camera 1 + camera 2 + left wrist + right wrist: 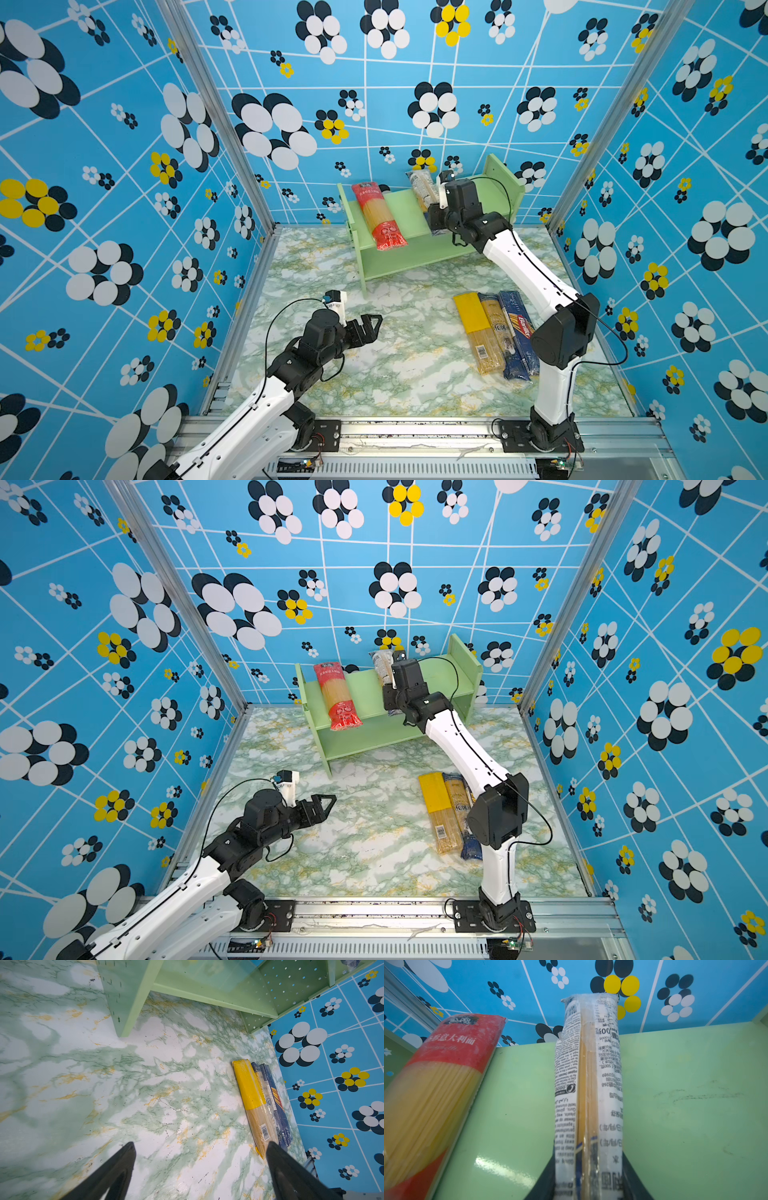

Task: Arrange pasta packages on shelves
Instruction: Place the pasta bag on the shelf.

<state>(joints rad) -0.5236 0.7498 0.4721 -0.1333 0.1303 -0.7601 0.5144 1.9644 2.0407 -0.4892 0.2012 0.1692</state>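
Right now the clear white-labelled pack (588, 1084) lies lengthwise on the top tier of the pale green shelf unit (409, 212), its far end poking past the back edge. The right gripper (588, 1155) is opening its jaws at both sides of the near end. The red pack (380, 218) lies on the same tier, apart from it. On the marbled table (395, 374) the yellow pack (471, 318), the brownish pack (494, 328) and the dark blue Barilla pack (519, 330) lie side by side, touching. The left gripper (372, 326) hovers over the table, jaws wide apart, holding nothing.
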